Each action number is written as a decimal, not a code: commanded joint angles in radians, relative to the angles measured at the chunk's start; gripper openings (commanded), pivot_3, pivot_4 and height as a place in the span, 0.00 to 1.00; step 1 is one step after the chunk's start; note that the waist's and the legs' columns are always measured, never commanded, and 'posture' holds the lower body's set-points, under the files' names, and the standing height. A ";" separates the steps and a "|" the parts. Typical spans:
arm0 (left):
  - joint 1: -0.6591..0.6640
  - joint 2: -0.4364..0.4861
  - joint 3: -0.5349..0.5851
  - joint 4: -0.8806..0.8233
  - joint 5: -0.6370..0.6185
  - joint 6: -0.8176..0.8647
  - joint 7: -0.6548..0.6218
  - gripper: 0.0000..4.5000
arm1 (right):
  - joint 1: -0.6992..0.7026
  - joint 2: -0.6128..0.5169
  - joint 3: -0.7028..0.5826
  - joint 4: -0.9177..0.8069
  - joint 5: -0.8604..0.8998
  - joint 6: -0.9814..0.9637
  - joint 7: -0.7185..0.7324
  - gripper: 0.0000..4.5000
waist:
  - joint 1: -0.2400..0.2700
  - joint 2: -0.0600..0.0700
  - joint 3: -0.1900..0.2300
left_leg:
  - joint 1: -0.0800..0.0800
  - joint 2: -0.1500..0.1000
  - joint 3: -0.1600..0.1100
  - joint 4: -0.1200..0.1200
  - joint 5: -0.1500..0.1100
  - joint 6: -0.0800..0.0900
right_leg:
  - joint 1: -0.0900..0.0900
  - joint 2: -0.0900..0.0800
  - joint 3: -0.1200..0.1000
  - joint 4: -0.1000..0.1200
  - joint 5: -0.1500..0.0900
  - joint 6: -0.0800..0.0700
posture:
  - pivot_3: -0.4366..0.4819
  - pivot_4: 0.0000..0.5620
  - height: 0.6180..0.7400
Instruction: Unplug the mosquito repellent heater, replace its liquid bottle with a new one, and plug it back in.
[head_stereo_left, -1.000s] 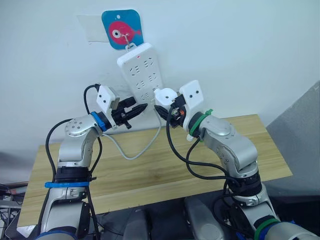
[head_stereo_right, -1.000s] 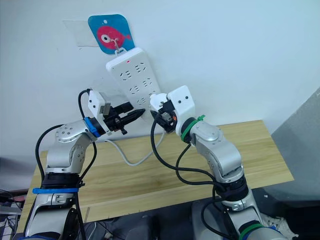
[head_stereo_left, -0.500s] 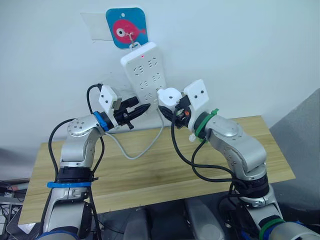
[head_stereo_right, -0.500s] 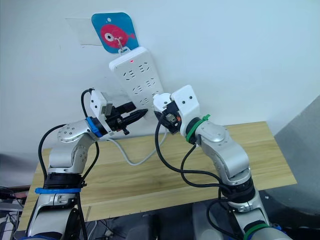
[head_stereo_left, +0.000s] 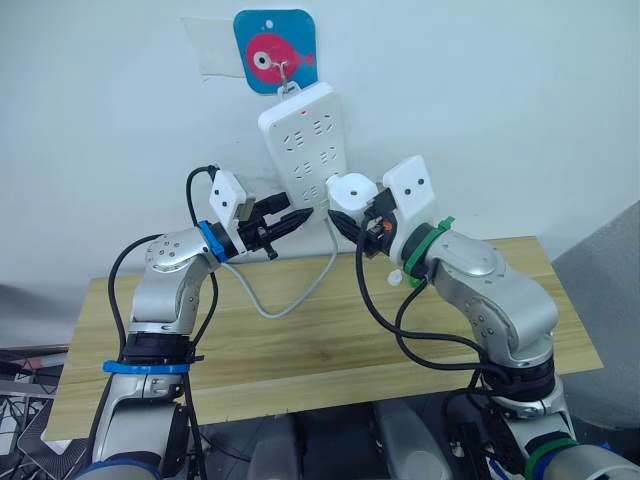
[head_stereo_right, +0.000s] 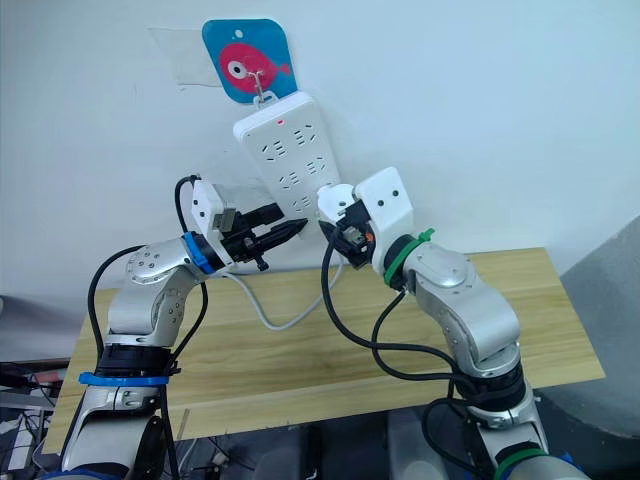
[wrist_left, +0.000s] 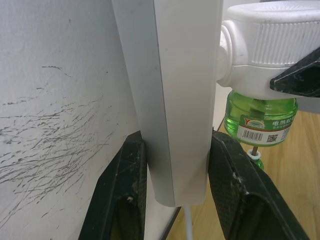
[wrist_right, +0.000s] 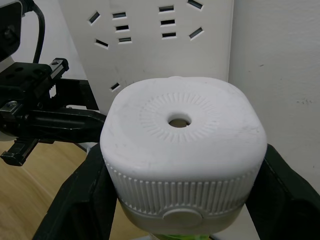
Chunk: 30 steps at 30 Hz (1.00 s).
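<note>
Up against the white wall, a long white power strip hangs tilted from a hook on a blue plaque with a pink fish, its cable looping down toward the wooden table below. The left gripper has its two black fingers closed on the strip's lower end, one on its front face and one behind it, pressing against it. The right gripper is clamped on the mosquito repellent heater, a black finger on each ribbed side of the white body. The heater sits at the lower right part of the strip's face, pressed against it, its round top with the dark centre hole turned toward the right wrist. A green liquid bottle with a printed label hangs beneath the heater, screwed into its underside. Both grippers are close together, just across the strip's bottom end from one another.
</note>
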<state>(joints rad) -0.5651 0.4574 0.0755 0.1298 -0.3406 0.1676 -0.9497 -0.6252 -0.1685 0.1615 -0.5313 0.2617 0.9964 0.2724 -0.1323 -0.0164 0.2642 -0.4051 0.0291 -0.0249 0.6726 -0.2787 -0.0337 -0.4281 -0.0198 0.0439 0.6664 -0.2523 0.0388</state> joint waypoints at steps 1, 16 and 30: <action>0.005 -0.003 -0.037 -0.027 -0.001 -0.002 -0.018 0.30 | -0.030 0.030 0.019 -0.028 -0.023 -0.059 -0.034 0.66 | -0.001 0.000 0.000 | 0.000 0.000 0.000 0.000 0.000 0.000 | 0.000 0.000 0.000 0.000 0.000 0.000 | 0.33 0.39 1.00; 0.006 -0.001 -0.037 -0.037 0.001 0.007 -0.012 0.30 | -0.060 0.136 0.075 0.109 -0.129 -0.138 -0.145 0.66 | -0.010 0.000 0.000 | 0.005 -0.001 0.001 0.003 0.000 0.000 | 0.000 0.004 0.002 0.011 0.000 0.000 | 0.35 0.40 1.00; 0.007 0.005 -0.028 -0.028 0.004 0.001 -0.011 0.30 | -0.067 0.164 0.065 0.169 -0.136 -0.204 -0.125 0.66 | -0.014 0.000 0.000 | 0.008 0.003 -0.001 0.004 0.003 -0.003 | 0.000 0.013 0.004 0.014 0.002 -0.003 | 0.36 0.40 1.00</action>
<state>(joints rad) -0.5613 0.4778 0.1047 0.1531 -0.3328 0.1887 -0.9255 -0.6281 -0.0245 0.2383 -0.3855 0.1520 0.8529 0.1709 -0.1464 -0.0169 0.2639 -0.3966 0.0324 -0.0262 0.6766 -0.2761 -0.0363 -0.4278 -0.0070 0.0474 0.6808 -0.2503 0.0353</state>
